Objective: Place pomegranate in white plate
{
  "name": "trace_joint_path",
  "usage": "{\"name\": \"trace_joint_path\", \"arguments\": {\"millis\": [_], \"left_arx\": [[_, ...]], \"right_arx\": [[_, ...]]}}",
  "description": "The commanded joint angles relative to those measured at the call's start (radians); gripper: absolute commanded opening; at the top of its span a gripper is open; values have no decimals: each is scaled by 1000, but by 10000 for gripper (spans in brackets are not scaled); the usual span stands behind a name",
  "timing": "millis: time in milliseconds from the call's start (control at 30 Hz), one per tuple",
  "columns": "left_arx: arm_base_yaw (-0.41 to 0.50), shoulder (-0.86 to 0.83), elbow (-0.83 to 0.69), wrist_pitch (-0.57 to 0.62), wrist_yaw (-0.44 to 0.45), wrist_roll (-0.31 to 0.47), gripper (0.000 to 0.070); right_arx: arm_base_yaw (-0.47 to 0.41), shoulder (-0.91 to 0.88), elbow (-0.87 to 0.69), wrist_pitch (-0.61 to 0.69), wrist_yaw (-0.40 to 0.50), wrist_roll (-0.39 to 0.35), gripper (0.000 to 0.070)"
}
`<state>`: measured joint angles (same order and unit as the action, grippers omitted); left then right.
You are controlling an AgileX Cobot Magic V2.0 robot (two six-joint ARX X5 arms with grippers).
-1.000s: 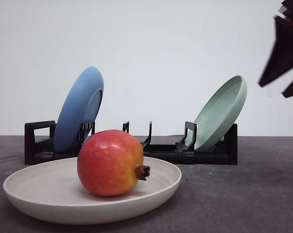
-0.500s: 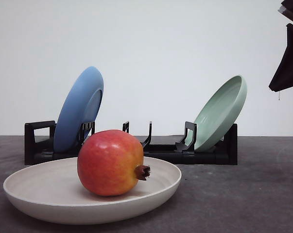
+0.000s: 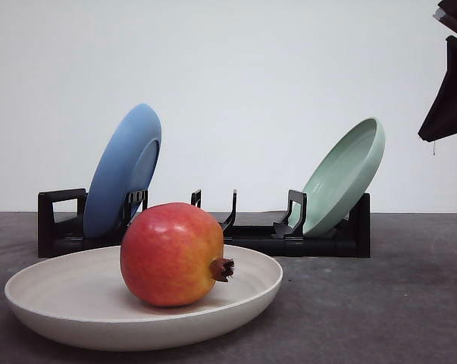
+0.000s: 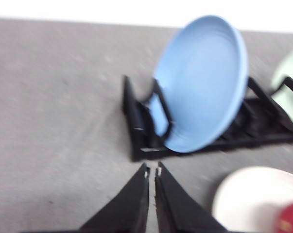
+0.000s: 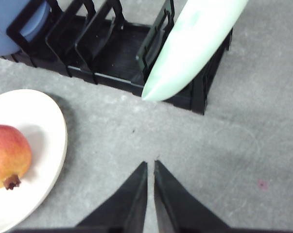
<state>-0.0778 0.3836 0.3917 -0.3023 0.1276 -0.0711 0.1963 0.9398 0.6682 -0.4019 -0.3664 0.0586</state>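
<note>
Pomegranate (image 3: 172, 254) lies on its side inside the plate (image 3: 76, 299), well apart from both grippers, so the placing looks done and the step in hand, by my judgement, is a clean retreat. Keep the right gripper (image 5: 150, 167), fingers nearly together and empty, high above the counter (image 5: 233, 145) and clear of the rack (image 5: 112, 53). The left gripper (image 4: 152, 171), likewise nearly closed and empty, should stay off the blue plate (image 4: 204, 82) just ahead of it.

In the left wrist view we saw the whole scene blurred; the plate (image 4: 255, 199) and pomegranate (image 4: 289, 218) were cut by the frame edge. In the front view, the right arm (image 3: 449, 91) was cropped at the far right, its fingertips in frame.
</note>
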Motion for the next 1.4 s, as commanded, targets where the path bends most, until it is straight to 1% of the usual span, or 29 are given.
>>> {"name": "trace_joint_path", "arguments": {"millis": [0, 100, 200, 367, 467, 633, 1367], "left_arx": [[14, -47, -61, 53, -4, 10, 0], [44, -141, -158, 88, -9, 10, 0], [64, -221, -224, 92, -46, 10, 0], [82, -325, -298, 94, -123, 10, 0], [92, -373, -331, 96, -132, 11, 0], [96, -381, -378, 120, -131, 18, 0], [96, -380, -380, 114, -129, 17, 0]], "right_arx": [[4, 6, 5, 15, -1, 5, 20], [4, 6, 5, 15, 0, 5, 20], [4, 6, 5, 15, 0, 5, 20], [4, 6, 5, 15, 0, 5, 20], [4, 6, 5, 15, 0, 5, 20], [4, 6, 5, 14, 0, 5, 20], [4, 6, 5, 14, 0, 4, 20]]}}
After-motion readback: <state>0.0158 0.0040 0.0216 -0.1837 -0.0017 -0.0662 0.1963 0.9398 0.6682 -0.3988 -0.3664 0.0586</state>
